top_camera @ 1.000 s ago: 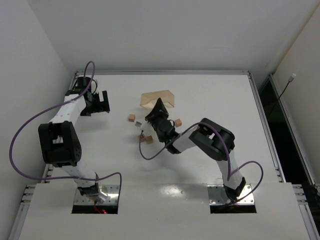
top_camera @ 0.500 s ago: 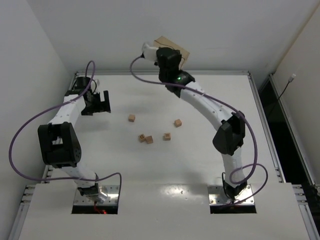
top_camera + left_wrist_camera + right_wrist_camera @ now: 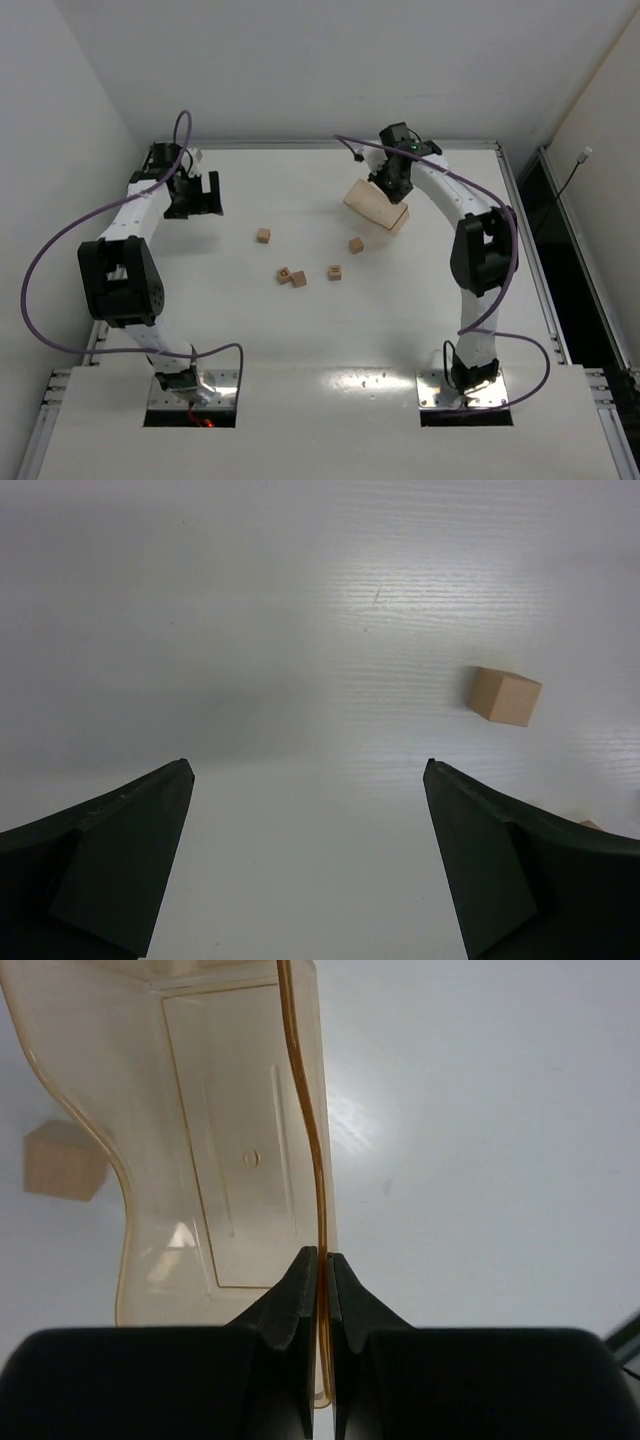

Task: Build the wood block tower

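The right gripper (image 3: 322, 1256) is pinched almost closed on the thin side wall of a translucent tan tray (image 3: 225, 1150), and the wall runs straight between its two black fingers. In the overhead view the tray hangs tilted right of centre in the upper half of the frame. Whether its lower edge touches the surface cannot be told.

The left gripper (image 3: 306, 768) stands wide open and holds nothing. It hovers over bare tabletop at the upper left of the overhead view.

Plain white walls (image 3: 300, 70) close in the far side and both flanks. The white table (image 3: 420, 310) has a metal rim, and purple cables (image 3: 40, 270) loop from both arms.

Five wooden cubes (image 3: 333, 272) lie loose in one layer near the middle of the frame. One sits just below the tray, another lies off to the left, and one lies lower down. Two lie touching at the group's lower left, one of them with a dark mark on top.
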Controlling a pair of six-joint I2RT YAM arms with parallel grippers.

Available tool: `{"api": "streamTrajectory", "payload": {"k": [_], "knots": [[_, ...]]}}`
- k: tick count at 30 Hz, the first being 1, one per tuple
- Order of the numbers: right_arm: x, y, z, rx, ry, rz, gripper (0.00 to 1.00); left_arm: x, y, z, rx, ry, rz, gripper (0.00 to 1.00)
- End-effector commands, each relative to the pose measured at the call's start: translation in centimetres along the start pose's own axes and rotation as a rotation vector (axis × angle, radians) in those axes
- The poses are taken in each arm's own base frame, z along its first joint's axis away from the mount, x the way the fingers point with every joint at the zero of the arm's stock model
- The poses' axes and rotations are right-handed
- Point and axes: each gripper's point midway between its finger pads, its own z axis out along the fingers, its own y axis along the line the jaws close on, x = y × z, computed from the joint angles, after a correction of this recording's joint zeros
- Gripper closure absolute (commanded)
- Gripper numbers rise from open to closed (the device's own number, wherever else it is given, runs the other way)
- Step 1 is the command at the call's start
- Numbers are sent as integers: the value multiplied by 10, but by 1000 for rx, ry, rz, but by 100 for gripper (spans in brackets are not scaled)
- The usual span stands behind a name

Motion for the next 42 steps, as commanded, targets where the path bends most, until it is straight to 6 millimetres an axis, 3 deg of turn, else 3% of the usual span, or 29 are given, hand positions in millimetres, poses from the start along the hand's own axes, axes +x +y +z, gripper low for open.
{"api": "streamTrajectory", "payload": {"k": [1, 8, 10, 14, 20, 30, 32, 34, 35, 36, 38, 39, 41, 42], "knots": [[-16, 31, 0, -189, -128, 130, 100, -16, 3, -6, 4, -45, 2, 0], [4, 53, 28, -311, -125, 184, 100, -19, 4, -16, -5, -63, 13, 0], [18, 65, 36, -339, -97, 189, 100, -19, 4, -16, -5, -63, 13, 0], [22, 84, 41, -376, -101, 163, 100, -19, 4, -16, -5, -63, 13, 0], [35, 115, 39, -438, -81, 140, 100, -17, 4, -13, -5, -54, 12, 0], [14, 152, 7, -489, -151, 27, 100, -15, 3, -10, 4, -45, 2, 1], [3, 144, 4, -464, -180, 22, 100, -17, 2, -13, 5, -54, 3, 1], [-22, 127, -7, -432, -239, 54, 100, -17, 2, -13, 5, -54, 3, 1], [-26, 117, -3, -406, -237, 81, 100, -17, 2, -13, 5, -54, 3, 1], [-45, 100, -11, -380, -281, 119, 100, -17, 2, -13, 5, -54, 3, 1], [-62, 79, -13, -318, -308, 139, 100, -17, 2, -16, 4, -54, 12, 1], [-86, 62, -24, -275, -370, 147, 100, -17, 4, -16, -5, -54, 12, 1], [-95, 49, -10, -231, -344, 168, 100, -21, 7, -19, -10, -66, 6, 1], [-118, 34, -19, -194, -393, 165, 100, -23, 11, -21, -15, -67, -1, 1]]}}
